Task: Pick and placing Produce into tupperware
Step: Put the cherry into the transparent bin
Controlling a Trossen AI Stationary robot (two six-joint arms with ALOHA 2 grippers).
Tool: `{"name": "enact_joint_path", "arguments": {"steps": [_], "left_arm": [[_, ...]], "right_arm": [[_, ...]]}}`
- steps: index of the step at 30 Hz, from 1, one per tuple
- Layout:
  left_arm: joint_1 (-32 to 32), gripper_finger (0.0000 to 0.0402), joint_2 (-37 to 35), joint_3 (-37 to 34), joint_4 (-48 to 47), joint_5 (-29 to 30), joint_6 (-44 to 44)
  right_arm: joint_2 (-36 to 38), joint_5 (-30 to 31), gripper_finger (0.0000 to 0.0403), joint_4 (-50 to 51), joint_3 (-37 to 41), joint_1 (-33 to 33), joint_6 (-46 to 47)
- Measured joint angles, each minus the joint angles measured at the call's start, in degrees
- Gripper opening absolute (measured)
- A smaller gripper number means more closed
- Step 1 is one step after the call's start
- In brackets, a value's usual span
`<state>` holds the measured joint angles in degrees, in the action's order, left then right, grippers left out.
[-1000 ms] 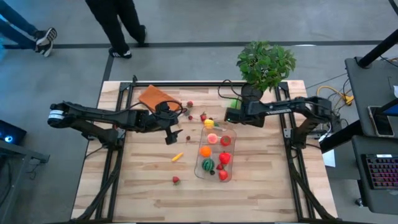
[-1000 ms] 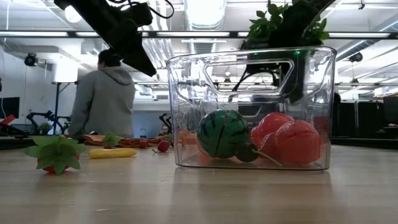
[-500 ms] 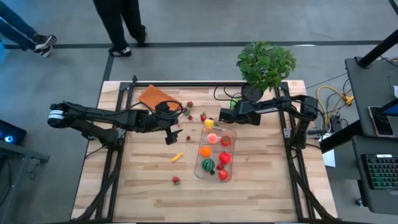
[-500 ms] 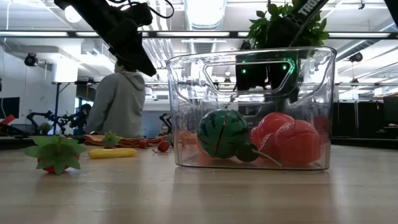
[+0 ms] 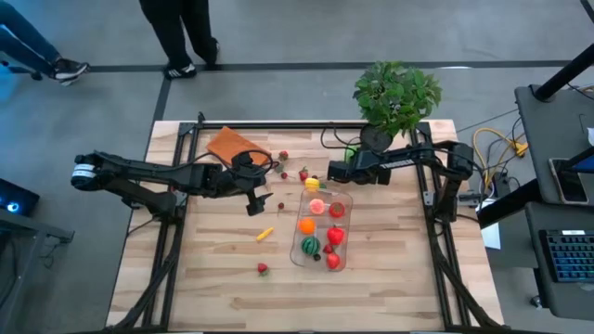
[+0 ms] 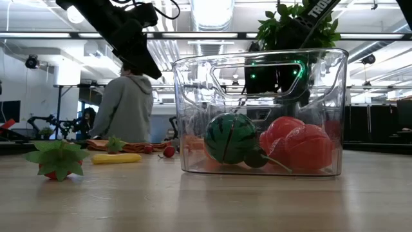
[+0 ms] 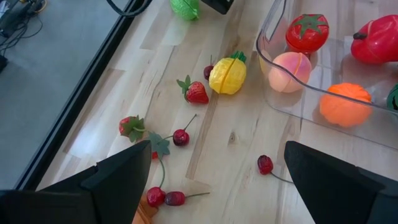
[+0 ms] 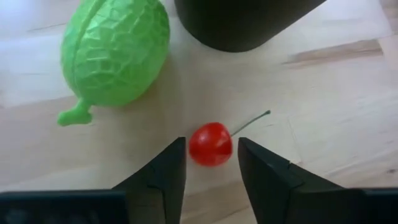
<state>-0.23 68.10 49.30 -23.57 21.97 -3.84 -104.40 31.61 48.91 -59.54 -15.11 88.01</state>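
Your robot's two arms were matte black and slim, with black cables looped at the left wrist. The left arm's elbow carried a white band. White lettering marked the right arm, and green lights glowed at its wrist.
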Motion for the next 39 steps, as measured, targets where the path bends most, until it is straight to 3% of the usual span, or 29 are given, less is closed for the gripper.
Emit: {"name": "enact_joint_path", "arguments": {"steps": [20,39], "left_arm": [[0.0,0.0351,0.0,0.0,0.0,0.0,0.0],[0.0,0.0351,0.0,0.0,0.0,0.7,0.0]], "right_arm": [[0.0,0.0,0.0140,0.0,1.9,-1.5,-1.5],[0.1,-0.3,0.0098,-0.4,2.7,-1.4,-2.6]]}}
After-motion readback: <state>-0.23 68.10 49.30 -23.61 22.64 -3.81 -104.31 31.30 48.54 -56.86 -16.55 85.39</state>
